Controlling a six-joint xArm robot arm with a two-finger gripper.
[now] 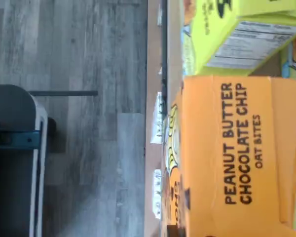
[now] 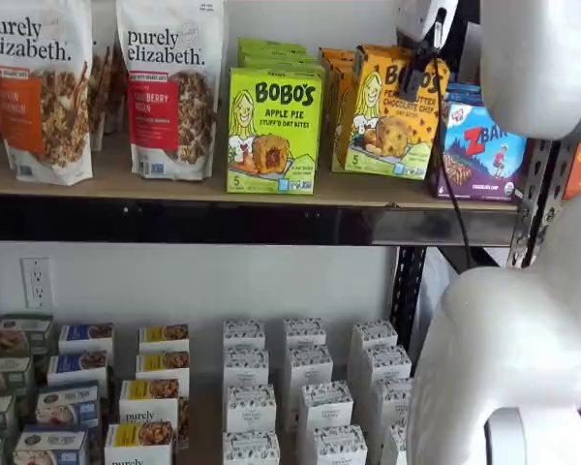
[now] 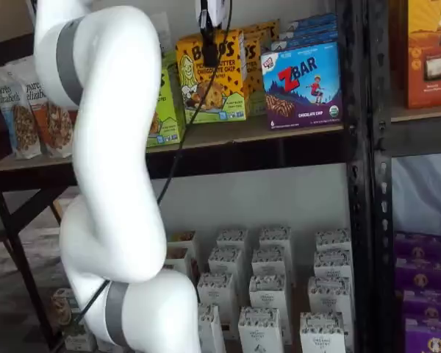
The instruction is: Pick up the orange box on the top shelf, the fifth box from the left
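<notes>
The orange box (image 3: 213, 77) is seen tilted at the front of the top shelf (image 2: 174, 184), between the lime-green Apple Pie carton (image 2: 274, 131) and the blue ZBar box (image 3: 303, 84). In both shelf views its upper edge is met by the gripper (image 3: 209, 53), which comes down from above; a black finger (image 3: 209, 51) lies flat against the printed front face, and the fingers are closed on the box's top. The white gripper body is cut off at the frame's upper edge, with a black cable (image 3: 184, 125) hanging down past the shelf rail. The arm (image 3: 110, 169) is folded in a tall bend in front of the shelves, its white links filling one side of each shelf view. In the wrist view the box's orange top panel (image 1: 237, 153) is shown close up and turned on its side, reading "Peanut Butter Chocolate Chip", with the grey plank floor (image 1: 69, 49) beyond the shelf edge.
</notes>
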